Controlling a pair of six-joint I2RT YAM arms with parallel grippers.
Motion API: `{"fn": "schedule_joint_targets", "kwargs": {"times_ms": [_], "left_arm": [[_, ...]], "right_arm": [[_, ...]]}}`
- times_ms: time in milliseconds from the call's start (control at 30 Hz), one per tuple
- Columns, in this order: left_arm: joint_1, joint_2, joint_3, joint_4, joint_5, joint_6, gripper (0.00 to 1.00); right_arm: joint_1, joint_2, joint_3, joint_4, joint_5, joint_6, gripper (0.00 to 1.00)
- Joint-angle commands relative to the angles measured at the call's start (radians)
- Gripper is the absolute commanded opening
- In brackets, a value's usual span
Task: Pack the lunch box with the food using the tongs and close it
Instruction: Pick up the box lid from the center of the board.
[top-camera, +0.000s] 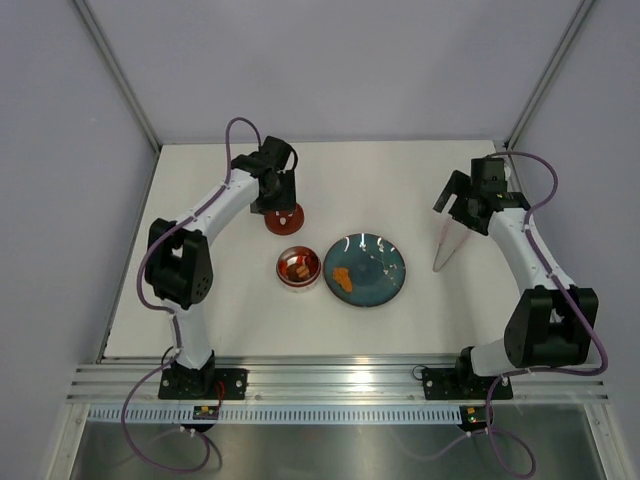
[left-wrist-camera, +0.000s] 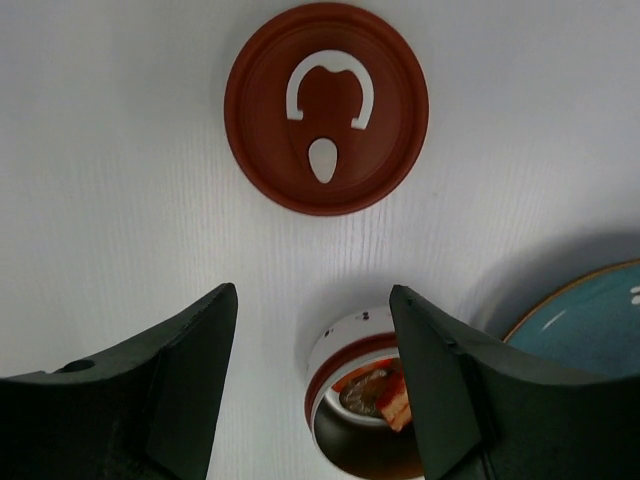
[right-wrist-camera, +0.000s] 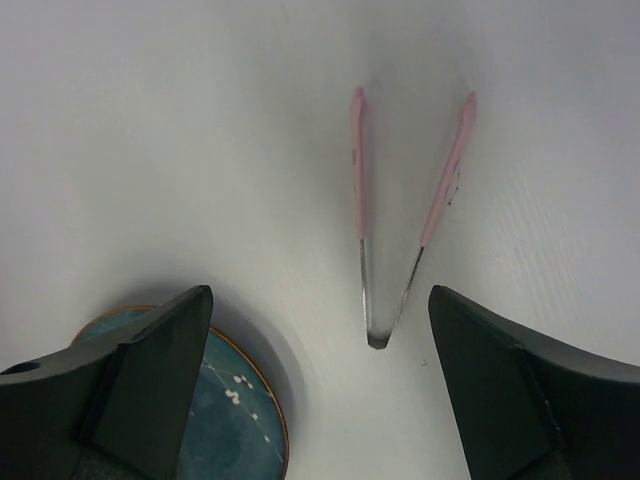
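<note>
The lunch box (top-camera: 298, 267) stands open on the table left of the teal plate, with brown and red food (left-wrist-camera: 385, 390) inside it. Its dark red lid (left-wrist-camera: 326, 107) lies flat farther back, white loop up. My left gripper (left-wrist-camera: 314, 295) hovers open above the table between the lid (top-camera: 283, 218) and the lunch box (left-wrist-camera: 345, 365), holding nothing. An orange piece of food (top-camera: 342, 279) sits on the plate. The tongs (right-wrist-camera: 358, 180) lie on the table, hinge toward my right gripper (right-wrist-camera: 320, 292), which is open above them and touches nothing. In the top view the tongs (top-camera: 445, 245) lie right of the plate.
The teal plate (top-camera: 365, 269) sits mid-table between lunch box and tongs; its rim shows in the left wrist view (left-wrist-camera: 590, 320) and the right wrist view (right-wrist-camera: 235, 410). Grey walls close in the white table at the back and sides.
</note>
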Motion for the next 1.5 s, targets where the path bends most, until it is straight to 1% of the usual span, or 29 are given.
{"fn": "schedule_joint_targets", "kwargs": {"times_ms": [0, 33, 100, 167, 233, 267, 333, 433, 533, 600, 700, 767, 1067, 1167, 1467], "left_arm": [[-0.007, 0.100, 0.122, -0.003, 0.001, 0.026, 0.66], [-0.007, 0.153, 0.148, -0.009, 0.001, 0.026, 0.66], [-0.005, 0.195, 0.217, -0.032, -0.001, 0.027, 0.66], [-0.007, 0.241, 0.245, -0.023, 0.015, 0.041, 0.72], [-0.005, 0.278, 0.303, -0.040, 0.010, 0.067, 0.84], [-0.005, 0.309, 0.322, -0.058, 0.005, 0.078, 0.86], [0.003, 0.335, 0.354, -0.066, 0.018, 0.122, 0.86], [0.020, 0.369, 0.368, -0.069, 0.091, 0.173, 0.83], [0.032, 0.375, 0.362, -0.065, 0.093, 0.199, 0.79], [0.035, 0.381, 0.359, -0.057, 0.101, 0.210, 0.78], [0.047, 0.381, 0.356, -0.054, 0.070, 0.202, 0.76], [0.052, 0.384, 0.351, -0.042, 0.106, 0.207, 0.76], [0.055, 0.434, 0.375, -0.041, 0.147, 0.202, 0.75], [0.062, 0.447, 0.377, -0.034, 0.211, 0.190, 0.73], [0.062, 0.470, 0.374, -0.025, 0.148, 0.175, 0.68]], "right_arm": [[0.003, -0.077, -0.056, 0.002, -0.084, 0.023, 0.97], [0.003, -0.089, -0.064, -0.001, -0.094, 0.023, 0.97], [0.003, -0.120, -0.079, -0.017, -0.105, 0.019, 0.98], [0.003, -0.151, -0.087, -0.024, -0.100, 0.011, 0.98], [0.001, -0.161, -0.088, -0.037, -0.102, 0.008, 0.98], [0.003, -0.169, -0.090, -0.041, -0.103, 0.003, 0.98], [0.003, -0.174, -0.088, -0.049, -0.106, 0.000, 0.99], [0.003, -0.174, -0.094, -0.043, -0.114, -0.001, 0.99], [0.003, -0.158, -0.096, -0.040, -0.148, -0.004, 0.99], [0.003, -0.145, -0.100, -0.032, -0.157, -0.005, 0.99], [0.003, -0.131, -0.104, -0.021, -0.175, -0.005, 0.99], [0.003, -0.114, -0.100, -0.026, -0.178, -0.009, 0.99], [0.003, -0.097, -0.094, -0.024, -0.191, -0.011, 0.99], [0.003, -0.095, -0.093, -0.026, -0.189, -0.014, 0.99], [0.003, -0.086, -0.097, -0.021, -0.192, -0.014, 0.99]]}}
